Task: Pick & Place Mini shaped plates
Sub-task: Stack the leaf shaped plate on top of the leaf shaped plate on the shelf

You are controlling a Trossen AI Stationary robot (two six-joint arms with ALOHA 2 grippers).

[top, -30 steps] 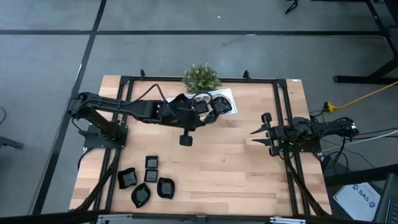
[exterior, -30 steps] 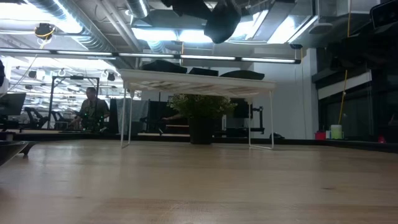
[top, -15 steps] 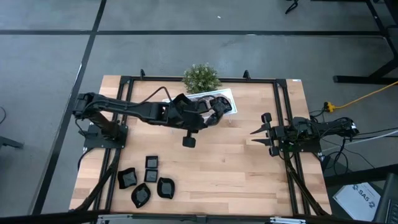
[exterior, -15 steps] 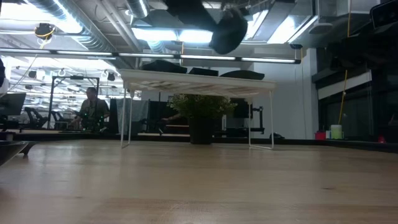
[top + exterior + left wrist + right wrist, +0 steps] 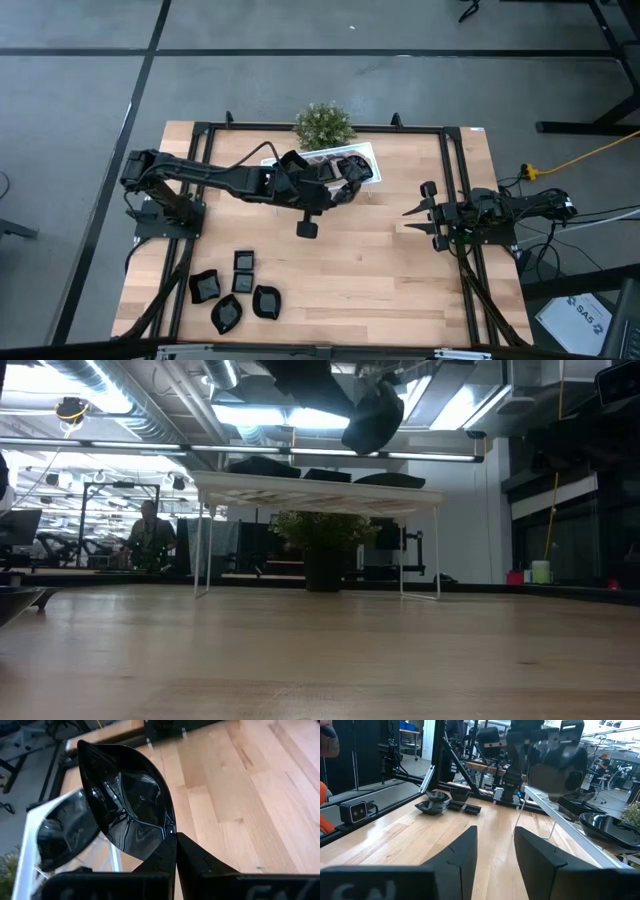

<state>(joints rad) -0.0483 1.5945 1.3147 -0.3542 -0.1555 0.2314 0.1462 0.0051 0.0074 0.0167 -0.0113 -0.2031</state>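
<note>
Just beside the white rack (image 5: 366, 160), the left gripper (image 5: 174, 851) has its jaws clamped on a leaf-shaped plate's (image 5: 127, 802) rim, held high, probably to clear the rack. The right gripper (image 5: 412, 218) waits well off from the rack, jaws apart.

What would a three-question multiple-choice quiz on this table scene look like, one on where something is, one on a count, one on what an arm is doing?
1. Where does the white rack stand?
A. At the table's far edge, beside the green plant
B. At the near left corner
C. On the floor

2. How many black plates lie in the group on the wood near the table's front left?
A. Two
B. Five
C. Nine

3. What is the left gripper doing?
A. Resting open on the table
B. Pinching a glossy black leaf-shaped plate by its edge
C. Gripping the plant

Answers: 1 A, the high view shows rack and plant side by side at the far edge. 2 B, five dark dishes can be counted there. 3 B, the left wrist view shows its fingers closed on the plate's rim above the rack.
</note>
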